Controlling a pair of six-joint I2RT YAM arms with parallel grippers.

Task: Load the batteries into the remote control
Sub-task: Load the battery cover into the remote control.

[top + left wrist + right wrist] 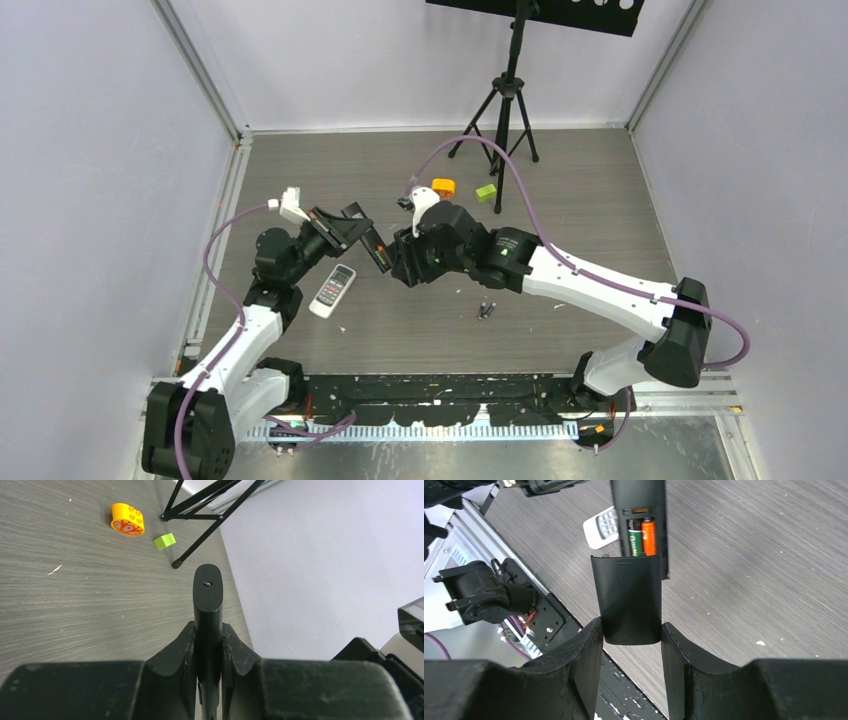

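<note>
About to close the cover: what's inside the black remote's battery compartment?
A dark green battery and an orange battery sit side by side in the black remote. The cover in the right end effector hides their lower ends and the rest of the compartment.

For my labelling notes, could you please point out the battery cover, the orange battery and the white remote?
battery cover (629,600), right wrist view, middle of its face
orange battery (649,537), right wrist view, middle of its casing
white remote (332,290), top external view, middle of its keypad
</note>
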